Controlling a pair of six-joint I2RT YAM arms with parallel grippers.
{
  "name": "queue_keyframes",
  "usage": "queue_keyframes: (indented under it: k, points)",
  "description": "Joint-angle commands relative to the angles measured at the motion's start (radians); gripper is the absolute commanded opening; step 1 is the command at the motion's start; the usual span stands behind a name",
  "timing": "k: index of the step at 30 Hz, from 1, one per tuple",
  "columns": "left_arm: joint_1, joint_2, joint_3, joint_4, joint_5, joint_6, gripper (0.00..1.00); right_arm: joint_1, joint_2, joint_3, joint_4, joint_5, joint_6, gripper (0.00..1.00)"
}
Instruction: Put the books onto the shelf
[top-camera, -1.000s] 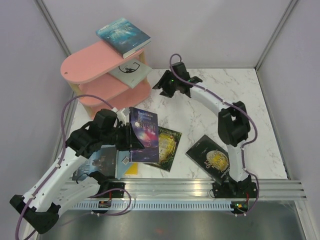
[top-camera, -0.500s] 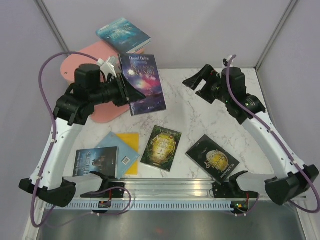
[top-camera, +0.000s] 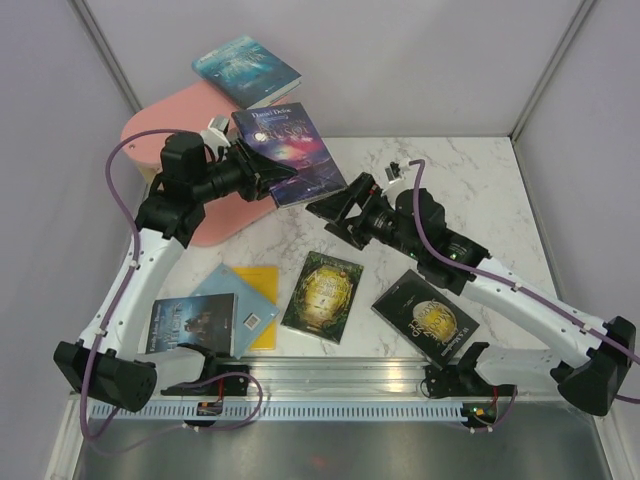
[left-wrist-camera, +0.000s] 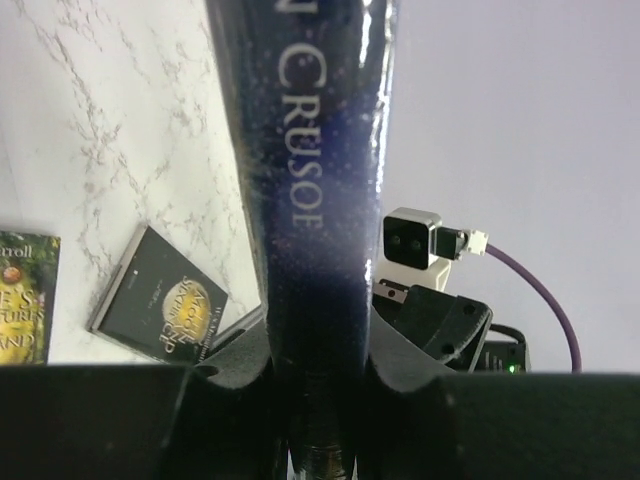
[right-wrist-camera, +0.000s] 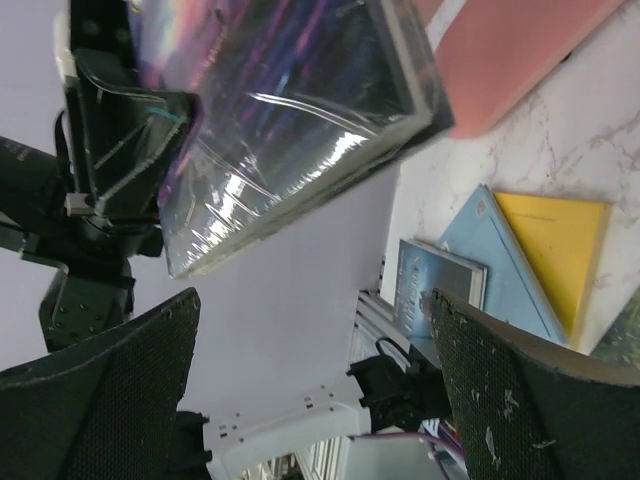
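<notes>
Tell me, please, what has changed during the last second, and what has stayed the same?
The left hand, shut on the purple Crusoe book, carried it from low over the table up to the pink shelf. The right hand, now open, left the shelf, swung right, then came beside that book. The teal book on the shelf top and the books on the table stayed.

Book (top-camera: 246, 70) atop shelf (top-camera: 152, 130)

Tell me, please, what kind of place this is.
Probably a robot test cell, not a home: a left arm and a right arm bolted to a metal rail at the edge of a marble-look table, plain white walls close around it, and books laid out beside a pink shelf.
</notes>
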Motion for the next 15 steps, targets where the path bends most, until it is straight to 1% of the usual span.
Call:
queue_keyframes:
  k: [1,4,9,13,15]
  points:
    - [-0.002,-0.086,0.007,0.269,0.017,-0.144,0.02,0.042,0.012,0.072,0.162,0.142,0.033,0.98]
    - [0.001,-0.111,-0.014,0.286,0.002,-0.176,0.02,0.059,0.029,0.109,0.162,0.172,0.02,0.98]
    - [0.001,-0.16,-0.113,0.361,-0.025,-0.265,0.02,0.069,0.046,0.109,0.169,0.234,0.051,0.98]
    - [0.001,-0.204,-0.177,0.387,-0.044,-0.338,0.02,0.084,0.075,0.124,0.185,0.292,0.078,0.94]
    - [0.0,-0.21,-0.208,0.433,-0.054,-0.358,0.02,0.09,0.11,0.161,0.192,0.303,0.083,0.9]
